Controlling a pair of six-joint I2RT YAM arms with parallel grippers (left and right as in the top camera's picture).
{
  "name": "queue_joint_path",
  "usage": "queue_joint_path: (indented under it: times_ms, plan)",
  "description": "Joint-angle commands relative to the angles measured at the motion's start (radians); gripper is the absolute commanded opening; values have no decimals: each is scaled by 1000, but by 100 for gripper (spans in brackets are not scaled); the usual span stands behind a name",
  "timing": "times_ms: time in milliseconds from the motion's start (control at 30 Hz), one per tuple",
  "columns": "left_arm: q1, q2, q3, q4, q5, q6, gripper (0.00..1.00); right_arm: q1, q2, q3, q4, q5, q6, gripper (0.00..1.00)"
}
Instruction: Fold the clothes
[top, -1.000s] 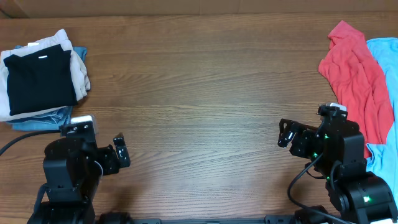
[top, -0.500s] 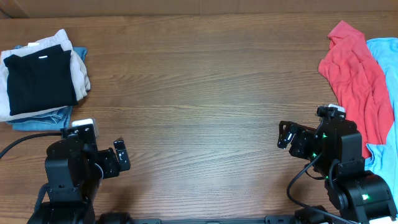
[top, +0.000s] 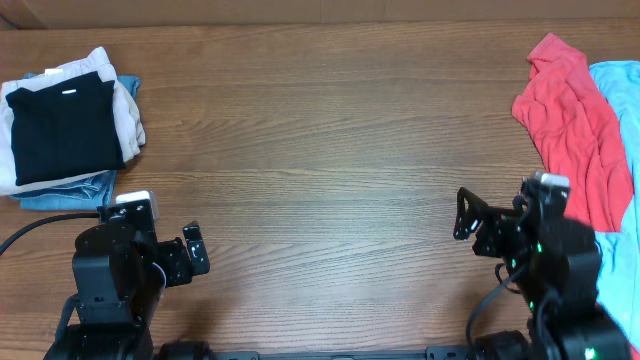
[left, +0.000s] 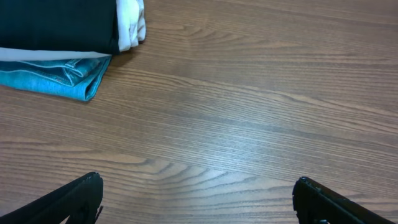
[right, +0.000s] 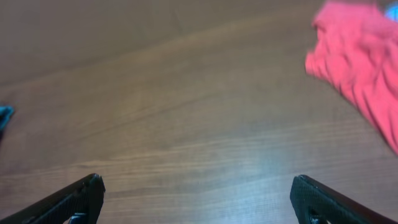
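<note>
The black garment (top: 62, 128) lies folded on top of a pile at the far left of the table, its small white neck label showing. Its edge shows at the top left of the left wrist view (left: 56, 25). My left gripper (top: 195, 252) is open and empty near the front left, well apart from the pile; in its own view (left: 198, 196) only bare wood lies between the fingers. My right gripper (top: 466, 214) is open and empty at the front right, and its own view (right: 198, 198) shows bare table between the fingers.
Under the black garment lie a white garment and blue denim (top: 70, 190), also seen in the left wrist view (left: 56, 78). A coral-red garment (top: 575, 130) and a light blue one (top: 622, 100) lie crumpled at the right edge. The wooden table (top: 320, 150) spans the middle.
The right arm has turned its gripper a little, and its wrist view is blurred. The left arm drew back a little earlier and is now still.
</note>
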Motion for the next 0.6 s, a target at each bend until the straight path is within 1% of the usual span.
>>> queue_joint_path:
  times_ms: [0, 167, 233, 367, 500, 567]
  plan:
    - [4, -5, -10, 0, -11, -13, 100, -6, -137, -118, 82, 3, -67, 100]
    - [4, -5, -10, 0, -11, -13, 100, -5, -348, -316, 248, -11, -81, 100]
    - [4, -5, -10, 0, -11, -13, 100, -5, -422, -391, 323, -51, -121, 100]
    - [4, -5, -10, 0, -11, -13, 100, -6, -527, -510, 457, -80, -159, 100]
    - [4, -5, -10, 0, -11, -13, 100, -10, -530, -615, 630, -79, -171, 100]
    - [4, -5, -10, 0, -11, -13, 100, -10, -530, -667, 729, -83, -200, 100]
